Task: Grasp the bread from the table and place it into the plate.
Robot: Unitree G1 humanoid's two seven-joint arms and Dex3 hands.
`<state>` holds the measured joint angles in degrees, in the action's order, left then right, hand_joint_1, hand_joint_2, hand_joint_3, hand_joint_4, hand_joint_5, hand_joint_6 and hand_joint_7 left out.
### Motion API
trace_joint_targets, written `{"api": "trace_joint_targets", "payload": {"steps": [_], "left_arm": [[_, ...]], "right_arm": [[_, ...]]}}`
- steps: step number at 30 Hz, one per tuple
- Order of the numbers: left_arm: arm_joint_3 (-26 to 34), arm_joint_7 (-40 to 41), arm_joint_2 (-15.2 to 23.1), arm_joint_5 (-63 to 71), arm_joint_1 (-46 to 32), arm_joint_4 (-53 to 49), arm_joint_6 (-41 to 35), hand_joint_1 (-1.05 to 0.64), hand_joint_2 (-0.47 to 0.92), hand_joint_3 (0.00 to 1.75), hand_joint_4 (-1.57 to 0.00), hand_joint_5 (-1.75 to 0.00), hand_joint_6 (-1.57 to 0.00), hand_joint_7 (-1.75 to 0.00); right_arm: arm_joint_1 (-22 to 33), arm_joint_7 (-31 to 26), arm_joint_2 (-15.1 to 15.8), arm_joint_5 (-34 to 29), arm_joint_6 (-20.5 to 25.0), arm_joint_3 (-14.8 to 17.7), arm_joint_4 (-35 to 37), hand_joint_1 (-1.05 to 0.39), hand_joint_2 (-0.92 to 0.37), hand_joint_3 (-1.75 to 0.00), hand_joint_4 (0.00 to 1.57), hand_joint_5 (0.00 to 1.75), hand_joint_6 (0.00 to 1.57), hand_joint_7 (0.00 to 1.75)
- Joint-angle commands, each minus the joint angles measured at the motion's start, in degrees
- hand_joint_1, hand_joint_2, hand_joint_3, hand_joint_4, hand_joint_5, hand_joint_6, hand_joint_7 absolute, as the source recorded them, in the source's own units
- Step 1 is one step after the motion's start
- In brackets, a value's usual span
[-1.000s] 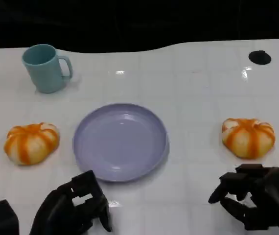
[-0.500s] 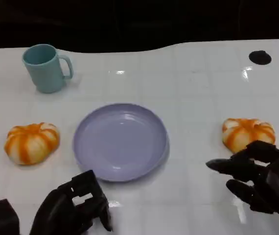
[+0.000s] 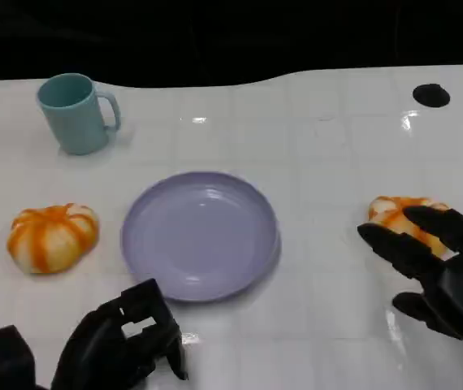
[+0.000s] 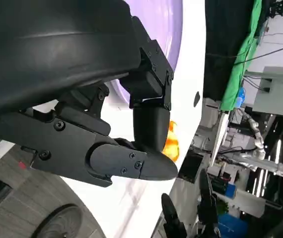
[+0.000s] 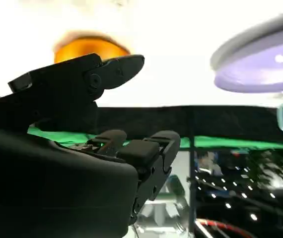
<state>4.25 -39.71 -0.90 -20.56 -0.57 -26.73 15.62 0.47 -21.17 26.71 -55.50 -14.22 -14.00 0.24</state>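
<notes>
Reaching with spread, empty fingers of right hand over the striped bread roll just beyond the fingertips, risking a nudge off-grip, away from the lilac plate; left hand curled, idle.

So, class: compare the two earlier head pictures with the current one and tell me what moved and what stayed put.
The right hand moved forward across the table, fingers spread, and now reaches over the right bread, partly covering it; no grip is visible yet. The left hand stayed curled near the front edge. The left bread, purple plate and teal mug did not move.
</notes>
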Motion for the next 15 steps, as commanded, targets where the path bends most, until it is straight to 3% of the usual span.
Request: {"api": "trace_joint_targets", "payload": {"steps": [1, 4, 15], "left_arm": [[0.3, -0.7, 0.7, 0.1, 0.7, -1.3, 1.5, -0.61, 0.92, 0.23, -0.79, -1.75, -0.71, -1.53], [0.2, -0.7, 0.7, -0.1, 0.8, -1.3, 1.0, -0.62, 0.91, 0.23, -0.8, -1.75, -0.72, -1.53], [0.3, -0.8, 0.7, -0.2, 0.7, -1.4, 1.5, -0.62, 0.92, 0.22, -0.8, -1.75, -0.71, -1.53]], "right_arm": [[-0.1, 3.3, 0.6, -1.0, 4.1, 0.7, -2.7, -0.41, -0.83, 0.0, 0.09, 0.27, 0.3, 0.0], [-0.8, 4.9, 0.7, -1.6, 6.1, 0.4, -2.5, -0.41, -0.82, 0.0, 0.01, 0.38, 0.27, 0.0], [-5.9, 6.2, 0.8, -5.0, 10.0, -2.3, 3.0, -0.32, -0.75, 0.0, 0.0, 0.39, 0.25, 0.01]]}}
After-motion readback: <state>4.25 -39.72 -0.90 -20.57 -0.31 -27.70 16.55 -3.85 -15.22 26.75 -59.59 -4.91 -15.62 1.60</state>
